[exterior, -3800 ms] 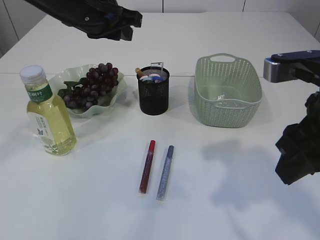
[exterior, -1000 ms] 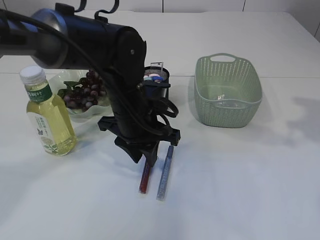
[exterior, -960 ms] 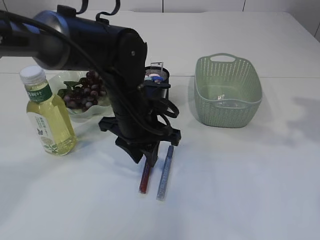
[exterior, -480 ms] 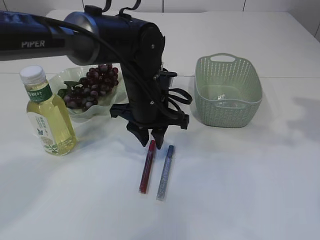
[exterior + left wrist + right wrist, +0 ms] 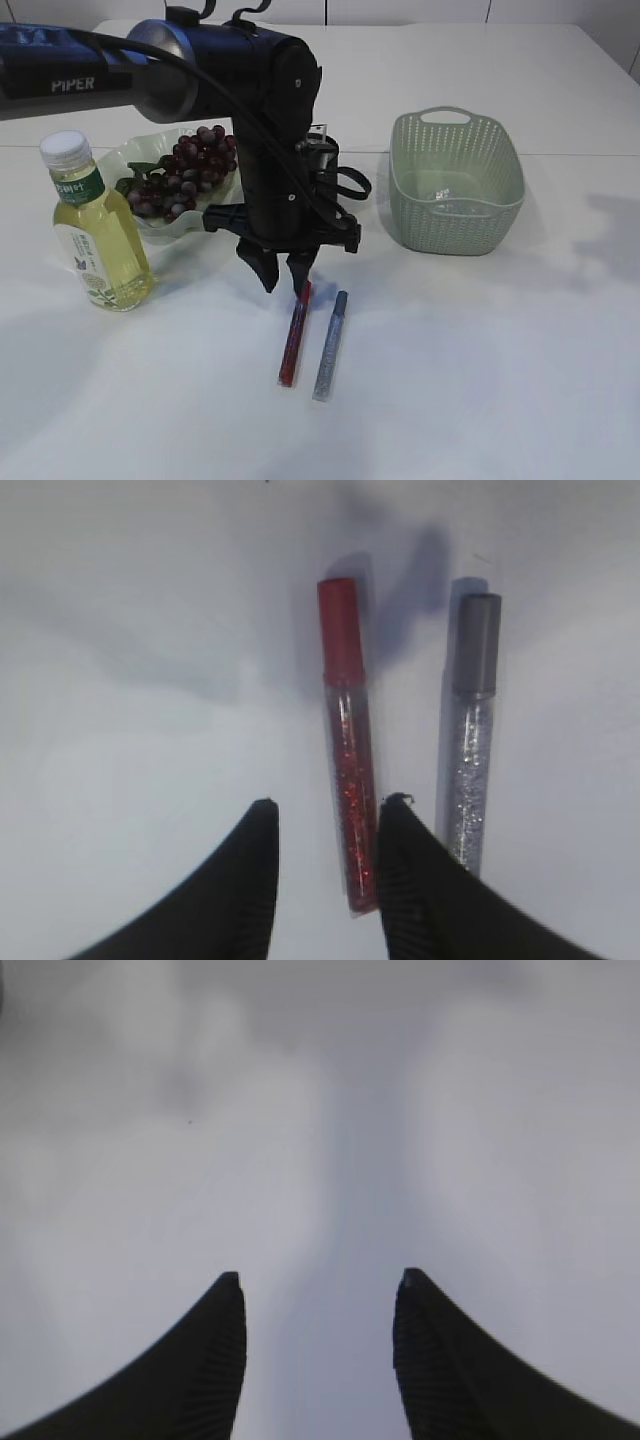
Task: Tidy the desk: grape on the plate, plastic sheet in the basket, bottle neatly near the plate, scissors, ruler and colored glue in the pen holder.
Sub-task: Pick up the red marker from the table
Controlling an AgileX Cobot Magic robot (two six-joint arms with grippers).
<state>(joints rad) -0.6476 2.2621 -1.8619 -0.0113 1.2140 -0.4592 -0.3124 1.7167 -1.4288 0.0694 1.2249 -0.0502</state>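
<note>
the red glue stick (image 5: 294, 336) lies flat on the white table (image 5: 480, 380), just beside the silver glue stick (image 5: 330, 346) and nearly parallel to it. it looks light, stiff and smooth-walled, so likely to roll or slip; the clear barrel below the red cap seems the safest place to pinch. the left gripper (image 5: 325, 810) hangs over its far end with jaws apart and holding nothing, one fingertip between the two sticks. the right gripper (image 5: 318, 1280) is also apart and empty above bare table. behind stand the pen holder (image 5: 322, 172), mostly hidden by the arm, the plate (image 5: 135, 160) carrying grapes (image 5: 180, 170), the bottle (image 5: 95, 230) beside it, and the basket (image 5: 455, 180) with a clear sheet inside.
</note>
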